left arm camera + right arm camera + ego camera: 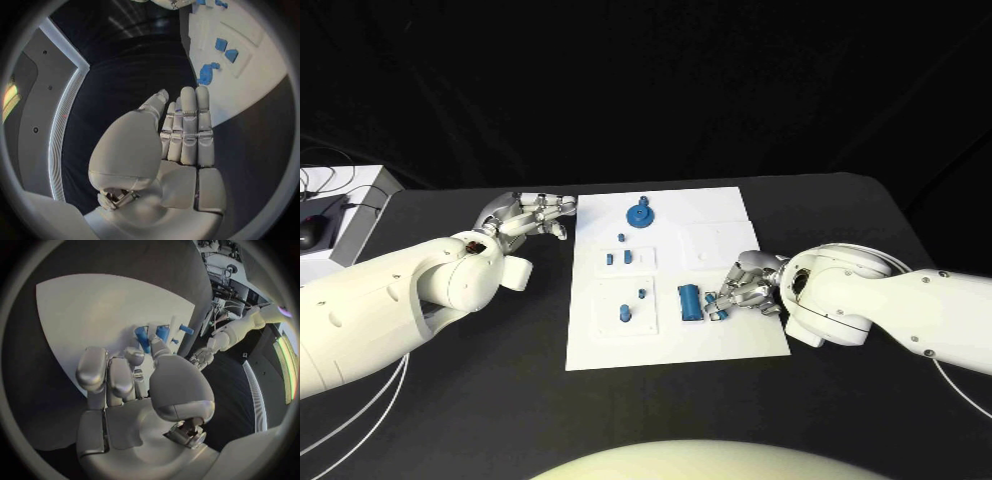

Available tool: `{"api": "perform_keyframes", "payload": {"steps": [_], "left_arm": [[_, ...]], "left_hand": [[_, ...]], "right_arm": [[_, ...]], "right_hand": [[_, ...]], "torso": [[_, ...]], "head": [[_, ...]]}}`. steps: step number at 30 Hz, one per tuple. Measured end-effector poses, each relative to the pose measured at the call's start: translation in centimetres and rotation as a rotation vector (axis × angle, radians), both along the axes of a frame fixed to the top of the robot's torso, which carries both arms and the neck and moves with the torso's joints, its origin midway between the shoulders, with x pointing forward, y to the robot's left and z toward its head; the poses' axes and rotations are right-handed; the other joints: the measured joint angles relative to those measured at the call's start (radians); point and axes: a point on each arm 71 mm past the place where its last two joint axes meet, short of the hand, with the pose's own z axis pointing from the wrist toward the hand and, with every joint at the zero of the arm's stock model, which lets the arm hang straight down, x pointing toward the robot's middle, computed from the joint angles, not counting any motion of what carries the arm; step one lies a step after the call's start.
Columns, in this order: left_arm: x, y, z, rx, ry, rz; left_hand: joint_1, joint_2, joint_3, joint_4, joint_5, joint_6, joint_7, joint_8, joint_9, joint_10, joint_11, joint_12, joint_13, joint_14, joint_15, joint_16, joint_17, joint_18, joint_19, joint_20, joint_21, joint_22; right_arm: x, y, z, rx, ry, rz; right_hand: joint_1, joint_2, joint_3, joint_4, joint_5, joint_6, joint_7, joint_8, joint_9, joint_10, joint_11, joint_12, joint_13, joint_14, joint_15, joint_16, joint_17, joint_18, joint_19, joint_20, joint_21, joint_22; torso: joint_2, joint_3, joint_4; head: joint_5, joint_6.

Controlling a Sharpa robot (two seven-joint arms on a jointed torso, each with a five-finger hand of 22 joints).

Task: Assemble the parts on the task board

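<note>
The white task board point(726, 225) lies in the middle of the black table. On it are a round blue part point(640, 214) at the far end, several small blue parts point(610, 259) down its left half, and a longer blue block point(689, 303) near the front. My right hand point(747, 285) is above the board's right side, fingers curled beside the block and at a small blue piece point(720, 315). In the right wrist view the thumb point(156, 345) lies between blue parts point(142, 337); a grip is unclear. My left hand point(531, 215) hovers at the board's left edge, fingers point(187, 125) straight, holding nothing.
A pale box point(351, 215) with a black mouse point(315, 232) and cables stands at the table's far left. Bare black tabletop point(488, 400) lies in front of the board. The left wrist view shows the board point(262, 60) with blue parts point(206, 74) ahead of the left hand.
</note>
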Motion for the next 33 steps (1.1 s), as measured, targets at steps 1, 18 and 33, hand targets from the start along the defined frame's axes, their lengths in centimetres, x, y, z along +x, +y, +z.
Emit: {"api": "perform_keyframes", "payload": {"steps": [1,18,33], "left_arm": [[0.0,0.0,0.0,0.0,0.0,0.0],[0.0,0.1,0.0,0.001,0.002,0.001],[0.0,0.1,0.0,0.002,0.004,0.002]], "left_hand": [[0.0,0.0,0.0,0.0,0.0,0.0,0.0,0.0,0.0,0.0,0.0,0.0,0.0,0.0,0.0,0.0,0.0,0.0,0.0,0.0,0.0,0.0],[0.0,0.0,0.0,0.0,0.0,0.0,0.0,0.0,0.0,0.0,0.0,0.0,0.0,0.0,0.0,0.0,0.0,0.0,0.0,0.0,0.0,0.0],[0.0,0.0,0.0,0.0,0.0,0.0,0.0,0.0,0.0,0.0,0.0,0.0,0.0,0.0,0.0,0.0,0.0,0.0,0.0,0.0,0.0,0.0]], "right_arm": [[0.0,0.0,0.0,0.0,-0.001,-0.002],[-0.2,-0.2,0.1,0.022,-0.022,-0.021],[-0.5,-1.1,0.3,0.044,-0.031,-0.036]], "right_hand": [[-0.004,0.004,-0.015,0.012,-0.009,-0.002,0.001,0.0,0.001,-0.002,-0.002,0.0,0.0,0.0,0.0,0.0,0.0,0.0,0.0,0.0,0.0,0.0],[-0.016,0.058,-0.043,0.052,0.088,0.007,0.0,0.005,0.006,0.008,-0.003,0.007,0.001,0.0,0.0,0.0,-0.003,0.0,0.0,0.0,0.0,0.001],[-0.009,0.019,-0.074,0.017,0.004,0.012,-0.001,0.005,0.005,0.011,0.0,0.007,0.004,0.0,0.0,0.0,-0.003,0.0,0.004,-0.004,0.004,0.0]], "torso": [[0.0,0.0,0.0],[0.0,-0.0002,-0.0001],[-0.001,-0.0001,0.0003]], "head": [[0.0,0.0],[-0.003,0.003],[-0.004,0.005]]}}
